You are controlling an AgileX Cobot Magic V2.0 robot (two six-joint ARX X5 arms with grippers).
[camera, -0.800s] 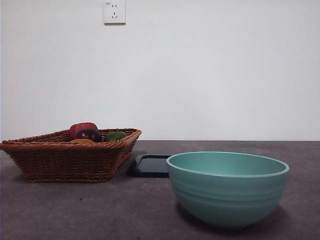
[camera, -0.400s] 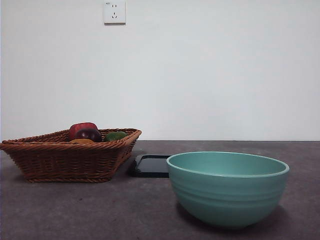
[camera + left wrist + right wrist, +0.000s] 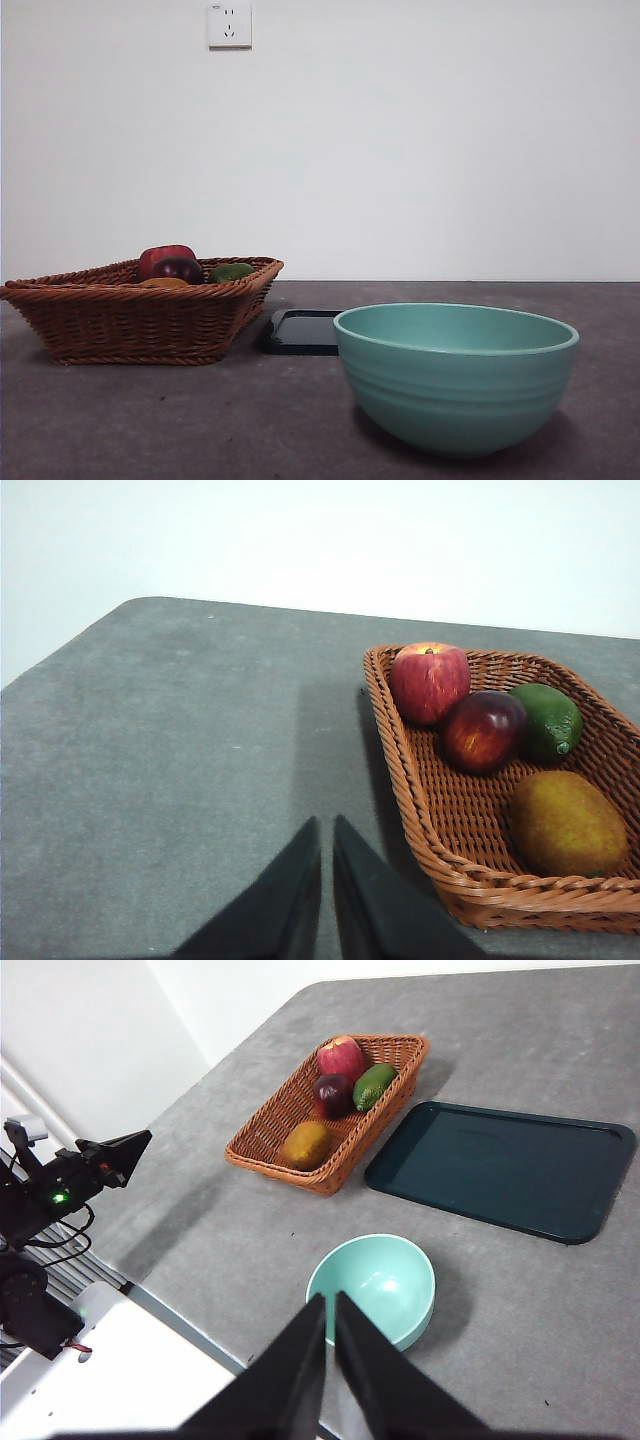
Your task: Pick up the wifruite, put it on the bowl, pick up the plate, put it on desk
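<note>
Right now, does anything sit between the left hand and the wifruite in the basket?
Only the wicker basket rim. The left hand, shut, hangs above bare desk beside it; the wifruite lies uncovered inside, apart from the other fruit.

Mottled grey desk (image 3: 150,420) bearing wicker basket (image 3: 130,320), dark tray (image 3: 300,332) and mint-green bowl (image 3: 455,385).

**My hardware, up close**

My left gripper (image 3: 327,825) and right gripper (image 3: 329,1300) are twin matte black wedges tapering to thin tips. The other arm (image 3: 60,1185) is black, with thin cables and a green light.
</note>
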